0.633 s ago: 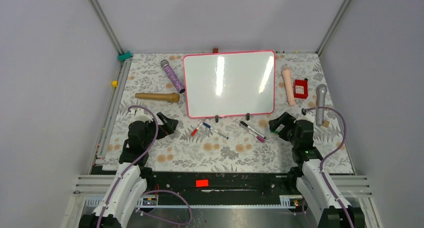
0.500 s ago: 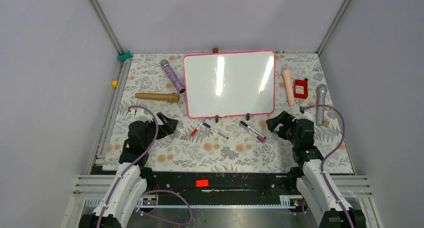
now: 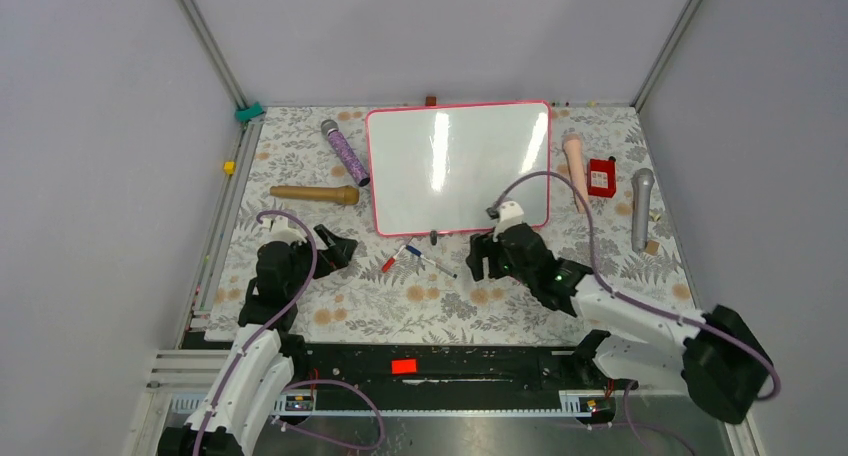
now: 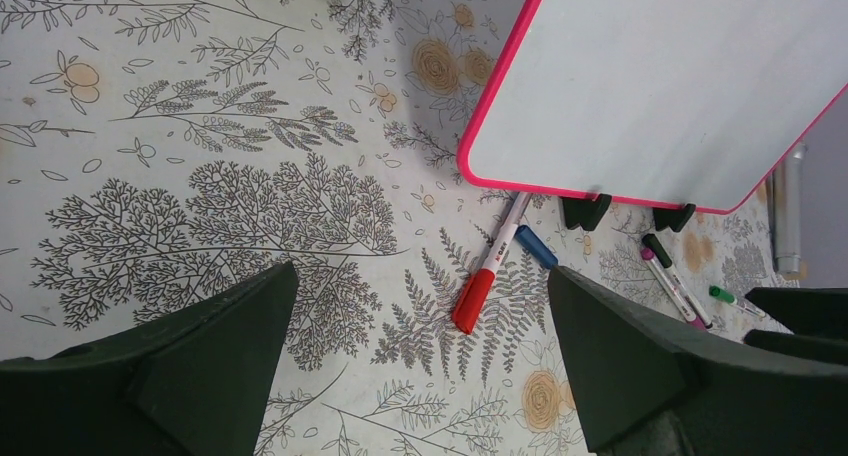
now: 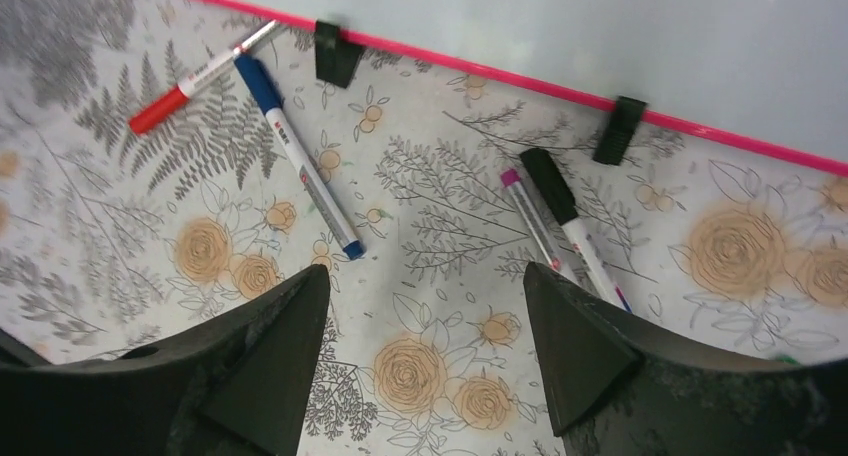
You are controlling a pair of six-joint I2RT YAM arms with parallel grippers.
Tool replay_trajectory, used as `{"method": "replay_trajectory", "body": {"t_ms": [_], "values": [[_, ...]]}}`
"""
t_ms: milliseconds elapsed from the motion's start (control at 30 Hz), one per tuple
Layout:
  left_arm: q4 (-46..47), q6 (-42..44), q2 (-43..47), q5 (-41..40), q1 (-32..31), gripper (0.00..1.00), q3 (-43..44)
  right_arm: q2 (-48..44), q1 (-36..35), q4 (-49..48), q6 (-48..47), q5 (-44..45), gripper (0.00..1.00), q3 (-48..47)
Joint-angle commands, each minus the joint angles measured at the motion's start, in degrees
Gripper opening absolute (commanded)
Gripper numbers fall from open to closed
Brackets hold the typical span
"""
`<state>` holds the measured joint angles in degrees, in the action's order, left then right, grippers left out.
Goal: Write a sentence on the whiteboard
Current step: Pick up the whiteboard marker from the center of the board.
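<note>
The right hand [image 5: 420,306] hangs low over the flower-printed desk [image 5: 420,376] with its two dark fingers spread wide and nothing between them. Just ahead of its fingertips lies the large glossy white whiteboard with a thin pink-red frame [image 3: 458,166], flat on the desk, and its near edge with two small black clips [image 5: 335,51] crosses the top of the wrist view. Between this hand and that edge lie four pens: a white marker with a black cap [image 5: 565,216] and a thinner purple-tipped marker [image 5: 530,221], side by side in front of one finger, and a blue-capped marker [image 5: 300,161] with a red-capped marker [image 5: 195,81] further ahead toward the other finger. The left hand [image 4: 420,286] is also released, its fingers wide apart and empty. From this hand the whiteboard is ahead and to the right, well apart, and the red-capped marker lies straight ahead between the fingers. The board surface shows only white with bright light reflections.
</note>
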<state>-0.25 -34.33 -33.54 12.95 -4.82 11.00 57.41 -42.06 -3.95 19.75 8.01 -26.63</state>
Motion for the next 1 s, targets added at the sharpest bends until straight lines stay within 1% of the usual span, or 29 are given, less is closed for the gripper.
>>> {"method": "replay_trajectory", "body": {"t_ms": [0, 67, 233, 367, 633, 700, 800, 867, 967], "values": [[3.24, 0.43, -0.08, 0.98, -0.14, 0.99, 0.73, 9.83, -8.15, 0.92, -8.02, 11.87, 0.78, -7.02], [3.24, 0.40, -0.04, 0.80, -0.14, 0.99, 0.73, 13.66, -10.24, 0.96, -9.18, 12.42, 0.77, -9.06], [3.43, 0.36, 0.14, 0.89, -0.11, 0.98, 0.68, 20.98, -12.34, 1.04, -9.28, 10.12, 0.73, -12.68], [3.55, 0.48, -0.01, 1.27, -0.11, 0.99, 0.69, 26.76, -14.02, 2.77, -8.99, 9.05, 0.62, -15.43], [3.64, 0.65, -0.05, 1.77, -0.14, 0.99, 0.68, 31.90, -14.98, 1.63, -7.61, 8.09, 0.58, -16.35], [3.81, 0.66, -0.19, 1.86, -0.17, 0.99, 0.66, 33.57, -14.99, 2.48, -7.42, 8.51, 0.53, -17.43], [4.40, 0.79, -0.90, 2.94, -0.12, 0.98, 0.68, 35.40, -14.98, 6.71, -6.27, 10.43, 0.43, -19.93], [4.74, 0.83, -1.47, 3.36, -0.18, 0.98, 0.75, 36.08, -14.98, 7.89, -5.90, 10.90, 0.41, -20.76], [4.80, 0.79, -2.26, 3.45, -0.18, 0.98, 0.94, 36.61, -15.03, 7.19, -6.32, 9.90, 0.41, -21.09]]}}
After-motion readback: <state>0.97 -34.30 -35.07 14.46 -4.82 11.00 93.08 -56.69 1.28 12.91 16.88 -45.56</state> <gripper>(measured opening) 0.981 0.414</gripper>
